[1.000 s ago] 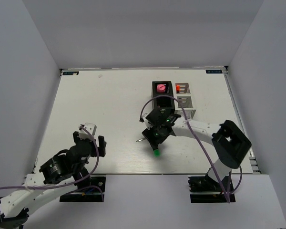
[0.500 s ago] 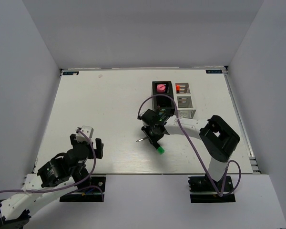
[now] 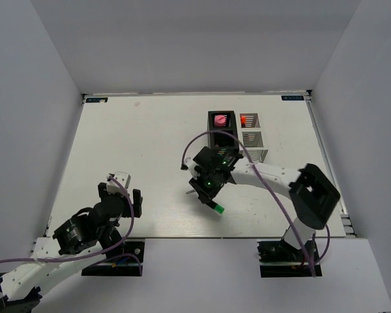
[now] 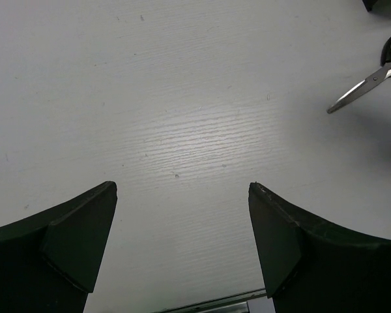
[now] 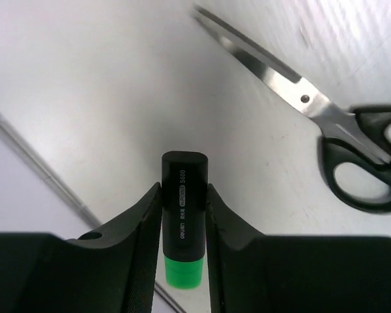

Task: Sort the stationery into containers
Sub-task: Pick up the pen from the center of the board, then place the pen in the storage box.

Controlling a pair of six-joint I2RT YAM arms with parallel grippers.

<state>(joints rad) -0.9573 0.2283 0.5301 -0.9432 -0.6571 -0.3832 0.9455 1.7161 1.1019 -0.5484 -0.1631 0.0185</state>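
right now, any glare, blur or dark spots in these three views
Left wrist: a bright sheen on the table ahead of the open left claw, itself near black. Right wrist: highlighter print is sharp, scissors blades glint. Top external: even, soft light, small items hard to resolve.

The white tabletop [image 4: 182,98] is matt laminate with a fine wood-like grain. The black plastic highlighter with a green cap [image 5: 184,208] has a smooth satin barrel. At its two o'clock, the black-handled steel scissors [image 5: 313,107] show polished blades and glossy plastic loops. The right gripper [image 5: 184,195] has dull black plastic fingers [image 5: 130,235].
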